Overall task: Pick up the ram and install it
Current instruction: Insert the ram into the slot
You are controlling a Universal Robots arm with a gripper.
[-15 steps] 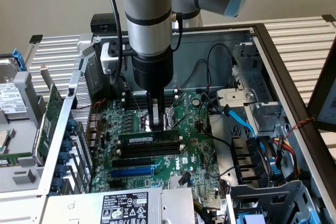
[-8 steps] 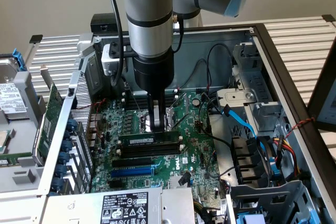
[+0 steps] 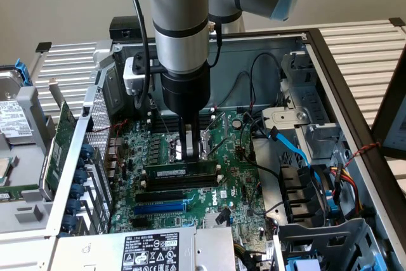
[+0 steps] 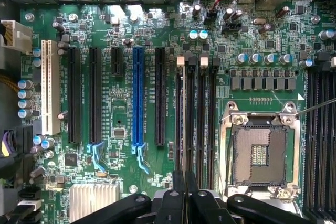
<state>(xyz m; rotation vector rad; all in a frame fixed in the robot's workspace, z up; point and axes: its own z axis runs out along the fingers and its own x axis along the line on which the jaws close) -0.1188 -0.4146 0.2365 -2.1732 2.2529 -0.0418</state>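
Dark-green stick: the ram (image 3: 181, 173) is seen standing on edge in 1 of the long black memory slots (image 4: 203, 114) of the motherboard (image 3: 238, 179), with its white label strip facing the exterior view.
Place on the board: the ram lies near the middle of the motherboard, between the empty processor socket (image 4: 261, 153) and the blue expansion slot (image 4: 137, 98), and well apart from every board edge.
Tool state: the tool (image 4: 185, 182) is drawn in to a narrow pinch, with the ram's upper edge clamped between the fingers.
Ram relative to tool: the ram is directly beneath the tool, about mid-length. The tips are closed on its upper edge.
Why upright: the stick is judged to be kept vertical by the slot walls as well as by the grip.
Why the fingers are closed: the 2 fingers are judged to be gripping the ram between them. The arm is held plumb so that force is sent straight down into the slot.
Task standing: the pick-up is judged done, since the ram is already in its slot. Whether the end latches are locked cannot be told.
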